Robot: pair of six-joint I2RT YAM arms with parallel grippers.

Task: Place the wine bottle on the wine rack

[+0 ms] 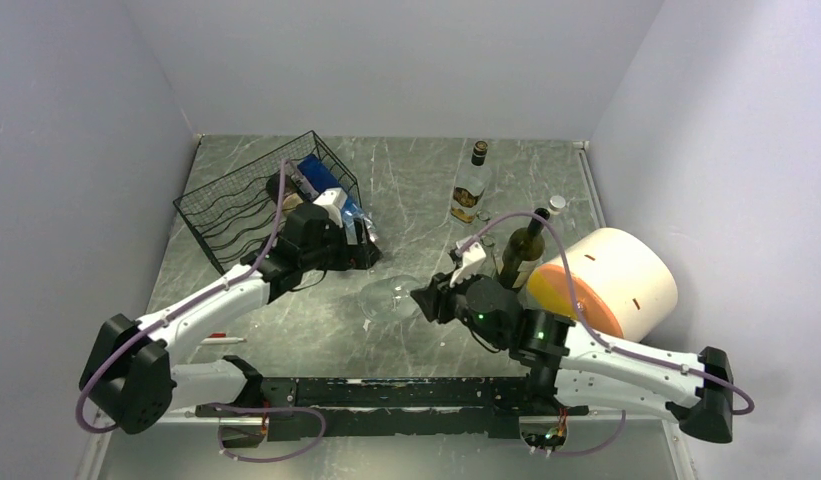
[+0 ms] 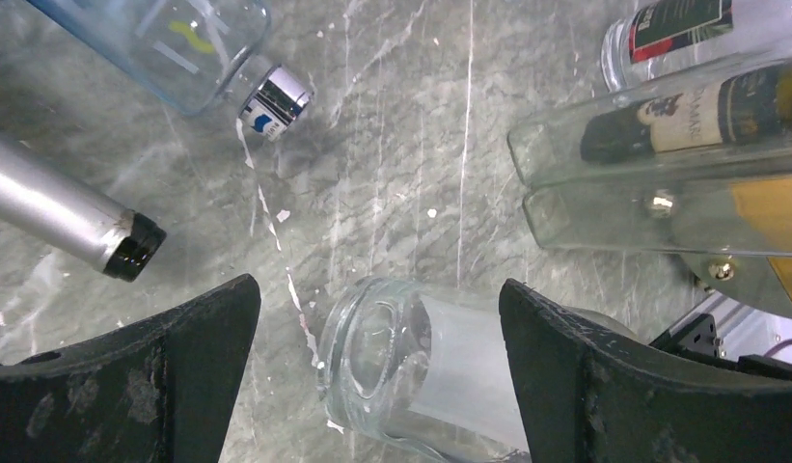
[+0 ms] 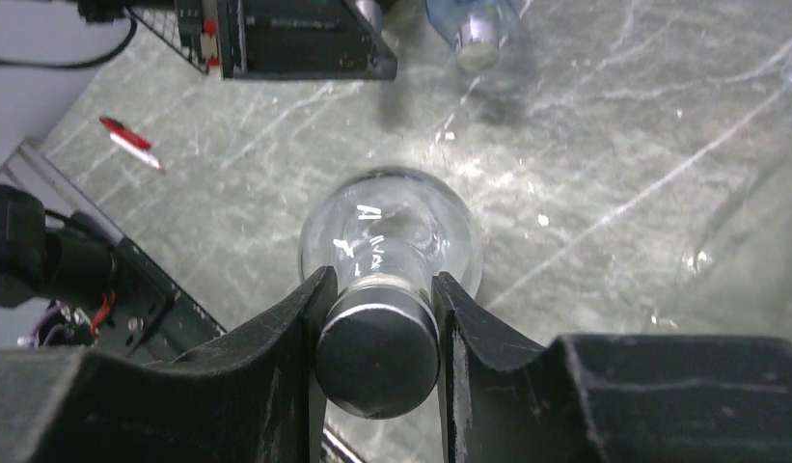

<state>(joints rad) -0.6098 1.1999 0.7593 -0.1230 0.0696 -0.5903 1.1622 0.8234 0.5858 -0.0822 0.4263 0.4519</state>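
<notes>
Since the wine bottle [image 1: 391,297] is clear glass w/ a smooth round body, I judge it stiff, fairly heavy for its size, slick & breakable. The narrow neck just behind the dark cap looks like the surest place to pinch, and a 2nd hold round the fat end would probably keep it from swinging on the lift. It is held tilted over the table [image 1: 416,180], about midway btwn my two arms, w/ the cap end toward my right side. My right hand [image 3: 380,289] is narrowed onto that neck, fingers [image 3: 290,333] pressed to either side of it, so it has the bottle. My left hand [image 2: 377,299] stands wide w/ nothing in it. The bottle's other end shows btwn its fingers, but I see no contact there. The wine rack [image 1: 246,205] sits at the far left of the table, beyond my left hand & apart from the bottle.
</notes>
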